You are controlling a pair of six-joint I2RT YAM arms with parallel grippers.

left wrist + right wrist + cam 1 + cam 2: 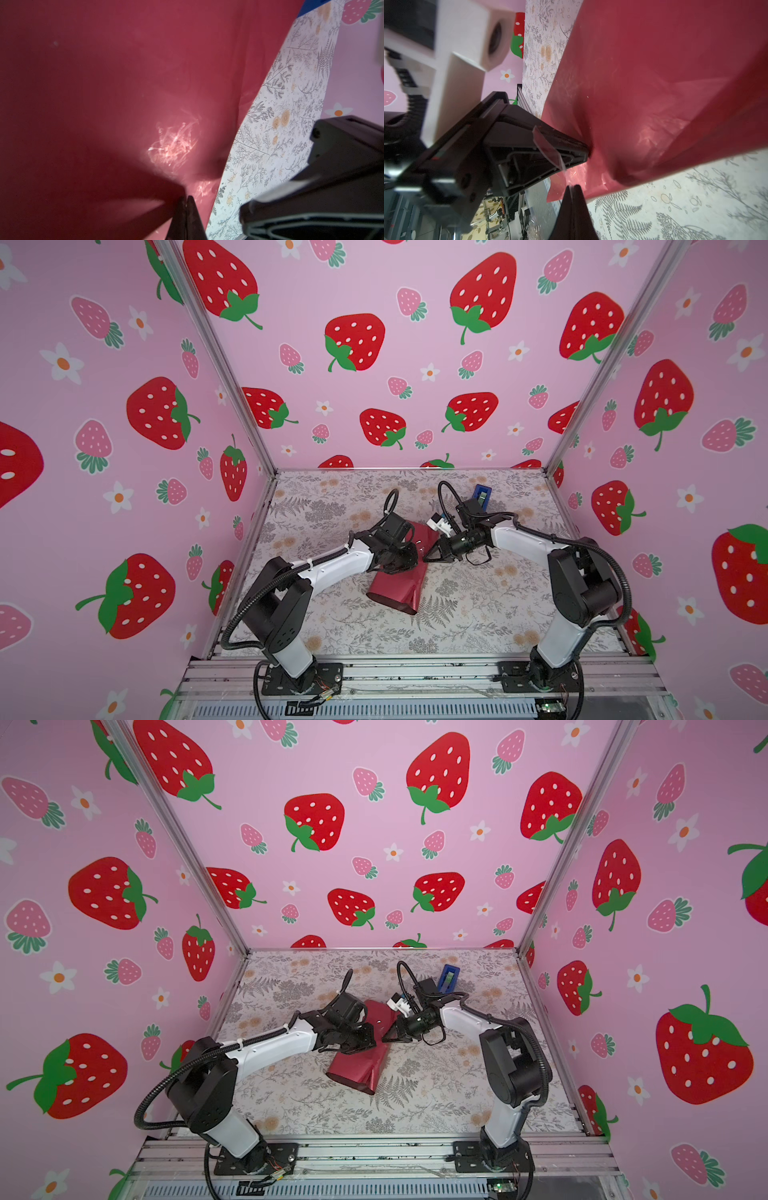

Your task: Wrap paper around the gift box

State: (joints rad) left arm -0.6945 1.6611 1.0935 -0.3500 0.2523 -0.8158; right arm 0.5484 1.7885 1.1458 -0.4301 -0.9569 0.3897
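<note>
Though folded paper (397,587) hides its contents, left hand (185,200) and right hand (572,188) clenched.

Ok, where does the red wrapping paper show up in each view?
In a top view: paper at the centre of the floral table cover.
In a top view: paper central too.
Left wrist: paper fills most of the picture.
Right wrist: paper covers about half.
Shared landmark: the floral table cover, in all four.
</note>
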